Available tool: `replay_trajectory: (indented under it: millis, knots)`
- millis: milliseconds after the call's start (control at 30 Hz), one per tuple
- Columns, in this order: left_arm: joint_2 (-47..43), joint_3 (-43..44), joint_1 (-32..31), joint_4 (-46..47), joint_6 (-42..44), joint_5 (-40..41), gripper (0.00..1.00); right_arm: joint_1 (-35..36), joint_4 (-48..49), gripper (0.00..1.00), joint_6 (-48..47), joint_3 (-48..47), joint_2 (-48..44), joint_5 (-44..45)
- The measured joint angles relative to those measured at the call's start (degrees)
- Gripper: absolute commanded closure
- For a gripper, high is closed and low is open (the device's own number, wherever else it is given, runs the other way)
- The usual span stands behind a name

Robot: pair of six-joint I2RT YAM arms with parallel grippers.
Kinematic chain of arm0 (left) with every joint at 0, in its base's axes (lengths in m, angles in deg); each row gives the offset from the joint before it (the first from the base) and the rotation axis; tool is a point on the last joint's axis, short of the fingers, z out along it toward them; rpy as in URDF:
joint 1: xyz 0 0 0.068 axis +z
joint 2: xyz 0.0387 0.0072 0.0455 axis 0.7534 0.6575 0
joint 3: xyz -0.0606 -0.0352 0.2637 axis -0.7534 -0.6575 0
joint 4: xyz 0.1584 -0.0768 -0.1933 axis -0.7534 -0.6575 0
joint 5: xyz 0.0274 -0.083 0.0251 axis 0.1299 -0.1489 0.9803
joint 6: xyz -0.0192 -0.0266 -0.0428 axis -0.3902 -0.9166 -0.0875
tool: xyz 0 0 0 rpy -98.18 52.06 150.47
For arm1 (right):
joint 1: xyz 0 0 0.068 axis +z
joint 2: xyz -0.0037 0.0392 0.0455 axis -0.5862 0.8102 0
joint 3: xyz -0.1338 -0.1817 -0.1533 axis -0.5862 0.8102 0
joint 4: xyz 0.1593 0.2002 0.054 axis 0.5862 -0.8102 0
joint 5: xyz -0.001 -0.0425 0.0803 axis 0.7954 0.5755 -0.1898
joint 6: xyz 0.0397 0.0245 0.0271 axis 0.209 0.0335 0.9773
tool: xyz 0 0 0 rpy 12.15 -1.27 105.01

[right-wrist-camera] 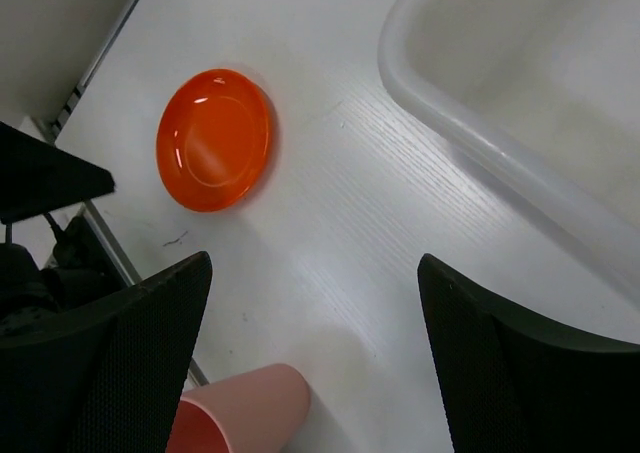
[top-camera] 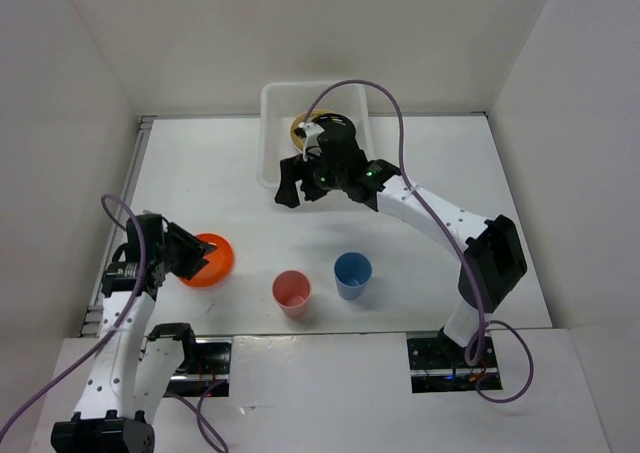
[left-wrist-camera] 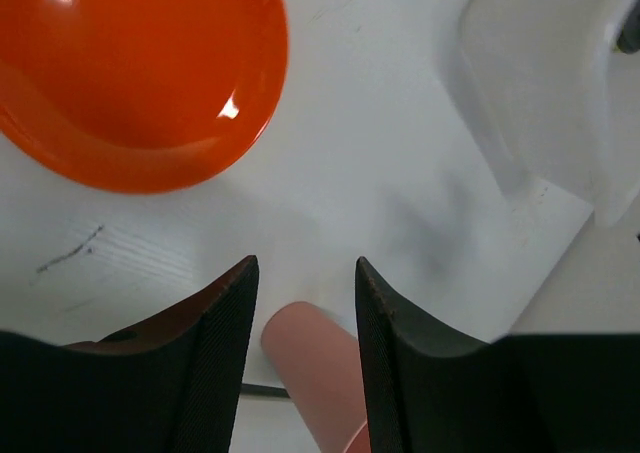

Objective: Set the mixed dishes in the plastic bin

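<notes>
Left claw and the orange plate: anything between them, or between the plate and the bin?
Nothing visible lies between the left claw and the orange plate. Toward the bin, the right claw hangs by its near rim, across that route.

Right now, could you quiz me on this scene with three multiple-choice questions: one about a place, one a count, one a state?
1. Where is the orange plate? A in the tub; B on the table, left side; C on a cup.
2. How many cups stand on the table? A one; B two; C four.
3. The right arm's fingers are: A open and empty; B shut on a cup; C shut on a plate.
Answers: B, it lies flat on the table's left; B, one pink cup, one blue cup; A, a wide gap with nothing between them.
</notes>
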Motion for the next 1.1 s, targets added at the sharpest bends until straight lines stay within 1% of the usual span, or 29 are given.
replay_trajectory:
  millis: [100,200,267,367,433,567,700,833,1100]
  knots:
    - [-2.08,-4.76,0.04,-1.11,-4.2,-0.7,0.47,0.0,-0.17,0.12,-1.03,-2.34,1.11,-1.73]
    - [-6.29,-5.01,0.07,-1.73,-8.13,1.18,0.47,0.17,-0.04,0.15,-1.92,-6.64,4.33,-4.39]
    - [-8.39,-3.37,0.09,-1.99,-9.7,3.28,0.47,0.74,0.31,0.15,-2.34,-9.2,7.43,-5.88]
    - [-8.48,3.58,0.09,-2.58,-10.84,6.6,0.47,2.58,0.37,0.16,-2.32,-11.08,12.24,-7.39]
    - [-6.56,10.49,0.09,-2.45,-10.54,8.41,0.46,4.5,0.72,0.16,-1.92,-11.58,15.52,-7.96]
    - [-3.61,20.96,0.11,-0.42,-8.13,10.97,0.46,8.41,0.31,0.21,-0.96,-12.98,21.62,-9.86]
    - [-3.28,26.75,0.13,0.22,-5.84,13.25,0.44,11.76,-0.17,0.23,-0.42,-18.36,27.39,-11.1]
    - [-3.21,29.83,0.13,0.85,-3.41,14.45,0.44,13.9,0.17,0.26,1.53,-22.1,30.8,-11.26]
    - [-1.95,30.38,0.13,1.38,0.07,14.36,0.43,14.8,-0.02,0.26,4.13,-29.29,38.88,-10.49]
